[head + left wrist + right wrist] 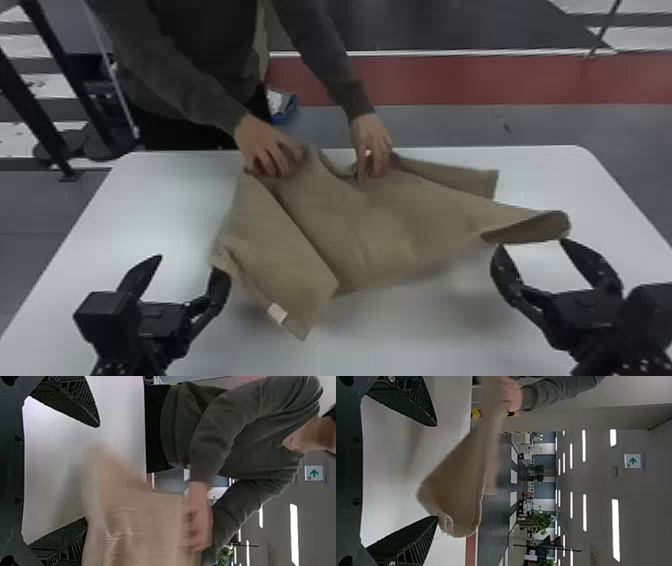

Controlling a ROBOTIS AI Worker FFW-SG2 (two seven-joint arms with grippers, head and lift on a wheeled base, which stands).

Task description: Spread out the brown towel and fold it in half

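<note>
A person's two hands hold the brown towel (360, 225) bunched along its far side, above the white table; its near part hangs loosely, with a small white tag at a near corner. My left gripper (186, 262) stands open at the towel's left edge, one finger close to the cloth. My right gripper (532, 242) is open just nearer than the towel's right corner. In the left wrist view the towel (138, 526) lies beyond my left gripper (95, 473). The right wrist view has the towel's corner (455, 498) by one fingertip of my right gripper (437, 471).
The white table (125, 210) spans the space below both arms. A person stands at its far side, leaning over it, with sleeved forearms above the far edge. Behind are a dark metal frame (60, 115) and a blue item (285, 107) on the floor.
</note>
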